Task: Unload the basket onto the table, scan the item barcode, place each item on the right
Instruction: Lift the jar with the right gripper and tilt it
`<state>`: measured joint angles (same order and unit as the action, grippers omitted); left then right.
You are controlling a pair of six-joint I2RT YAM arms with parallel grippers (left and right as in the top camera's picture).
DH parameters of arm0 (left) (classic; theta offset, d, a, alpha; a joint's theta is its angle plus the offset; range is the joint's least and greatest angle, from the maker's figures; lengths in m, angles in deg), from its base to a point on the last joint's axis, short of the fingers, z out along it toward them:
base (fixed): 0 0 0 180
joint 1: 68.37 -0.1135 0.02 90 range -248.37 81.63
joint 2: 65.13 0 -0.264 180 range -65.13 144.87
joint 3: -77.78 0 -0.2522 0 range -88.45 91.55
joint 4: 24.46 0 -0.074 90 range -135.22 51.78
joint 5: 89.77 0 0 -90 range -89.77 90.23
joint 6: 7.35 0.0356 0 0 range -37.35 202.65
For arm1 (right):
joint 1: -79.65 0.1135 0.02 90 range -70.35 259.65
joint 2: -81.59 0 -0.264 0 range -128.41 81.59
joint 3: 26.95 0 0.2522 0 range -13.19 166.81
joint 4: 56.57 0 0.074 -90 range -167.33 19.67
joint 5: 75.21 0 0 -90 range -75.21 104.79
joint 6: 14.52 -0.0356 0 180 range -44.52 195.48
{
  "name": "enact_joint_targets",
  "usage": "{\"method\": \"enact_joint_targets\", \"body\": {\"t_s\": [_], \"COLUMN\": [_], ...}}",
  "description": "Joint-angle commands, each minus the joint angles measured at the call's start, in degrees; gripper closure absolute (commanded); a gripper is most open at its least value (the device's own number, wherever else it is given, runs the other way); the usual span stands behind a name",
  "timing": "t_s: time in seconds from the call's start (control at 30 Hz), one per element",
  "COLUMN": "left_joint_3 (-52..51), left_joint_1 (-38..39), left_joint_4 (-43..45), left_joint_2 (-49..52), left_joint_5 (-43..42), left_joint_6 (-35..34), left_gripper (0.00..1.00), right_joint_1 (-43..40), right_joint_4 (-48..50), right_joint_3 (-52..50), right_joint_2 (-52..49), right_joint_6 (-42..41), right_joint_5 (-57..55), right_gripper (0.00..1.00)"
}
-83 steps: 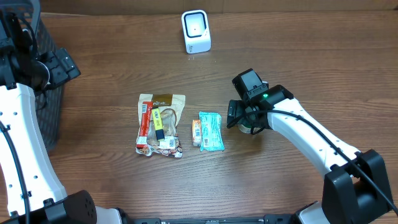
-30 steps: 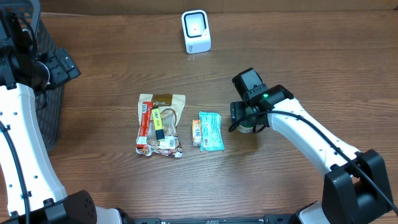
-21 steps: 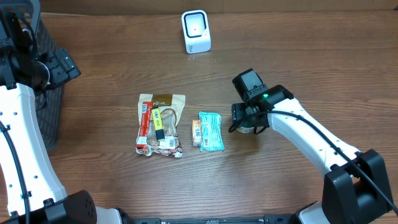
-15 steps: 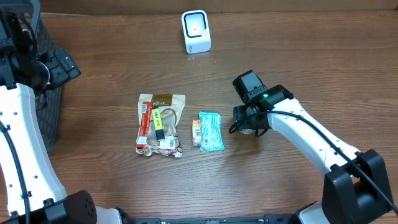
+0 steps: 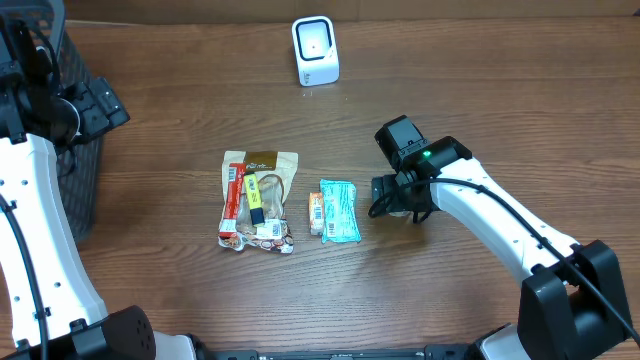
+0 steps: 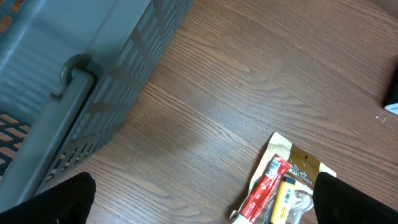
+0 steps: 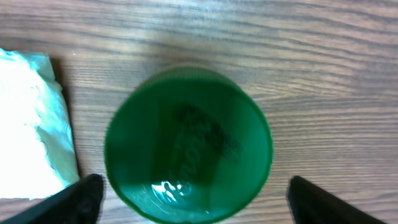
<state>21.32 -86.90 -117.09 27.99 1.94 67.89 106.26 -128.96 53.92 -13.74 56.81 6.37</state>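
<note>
A round item with a green lid (image 7: 188, 144) stands upright on the wooden table, right of a teal packet (image 5: 339, 210). My right gripper (image 7: 199, 202) hangs over it, open, one finger on each side of the lid with a gap at both. In the overhead view the right gripper (image 5: 398, 197) covers nearly all of that item. The white barcode scanner (image 5: 315, 50) stands at the far middle of the table. My left gripper (image 6: 202, 202) is open and empty, high at the far left (image 5: 98, 105).
A brown pouch with a red and a yellow stick (image 5: 256, 200) lies left of the teal packet, and a small orange pack (image 5: 315, 213) lies against the packet's left side. A dark grey basket (image 6: 93, 37) stands at the table's left edge.
My right gripper's jaws are slightly less open around the green-lidded item and the gripper has shifted slightly toward the near edge. The left arm has not moved.
</note>
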Motion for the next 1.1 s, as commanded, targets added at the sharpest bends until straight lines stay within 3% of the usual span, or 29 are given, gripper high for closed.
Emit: {"method": "enact_joint_targets", "body": {"t_s": [0.0,0.27,0.6,0.73,1.07], "left_joint_3": [1.0,1.0,1.0,1.0,1.0], "left_joint_1": [-0.1,-0.1,-0.1,-0.1,-0.1], "left_joint_4": [0.0,0.0,0.0,0.0,0.0], "left_joint_2": [-0.3,-0.3,-0.3,-0.3,-0.3], "left_joint_5": [-0.2,-0.2,-0.2,-0.2,-0.2], "left_joint_6": [0.4,0.4,0.4,0.4,0.4], "left_gripper": [0.0,0.0,0.0,0.0,0.0], "right_joint_1": [-0.1,-0.1,-4.0,-6.6,-6.8], "right_joint_4": [1.4,6.3,5.7,6.0,6.4], "right_joint_3": [1.3,1.3,1.3,1.3,1.3], "right_joint_2": [0.1,0.1,0.0,-0.1,-6.7], "right_joint_6": [0.9,2.7,2.7,3.1,5.2], "right_joint_5": [-0.5,-0.5,-0.3,5.2,7.1], "right_gripper": [0.0,0.0,0.0,0.0,0.0]}}
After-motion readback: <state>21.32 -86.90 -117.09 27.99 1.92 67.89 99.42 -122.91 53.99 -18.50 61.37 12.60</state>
